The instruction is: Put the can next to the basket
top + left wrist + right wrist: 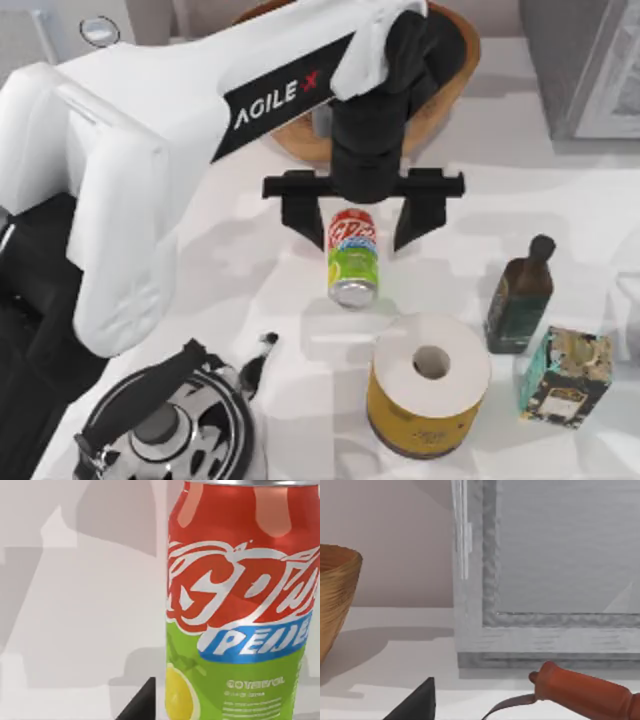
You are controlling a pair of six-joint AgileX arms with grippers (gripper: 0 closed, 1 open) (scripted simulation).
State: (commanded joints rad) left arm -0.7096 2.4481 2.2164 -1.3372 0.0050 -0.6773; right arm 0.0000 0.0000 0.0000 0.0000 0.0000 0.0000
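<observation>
Top view: left gripper [362, 224] above can [352, 259], fingers spread wide either side of red upper part, not touching. Can on its side mid-table, basket [440, 100] behind arm at far edge. Yellow roll [430, 385] near can, bottle [520, 295] to right; bare table [250, 270] on can's left.

Left wrist view: can [240, 610] close, bare surface beside.

Right wrist view: basket [335, 600] apart; right gripper's finger state cannot tell.

One small red-and-green drink can [352, 260]; one wide tan woven wicker basket [450, 75]; one yellow cylinder with a white top [430, 385]; one dark glass bottle [520, 295]; one teal patterned box [565, 377]; one black-handled metal kettle [170, 420]; one orange-handled tool [585, 692].
</observation>
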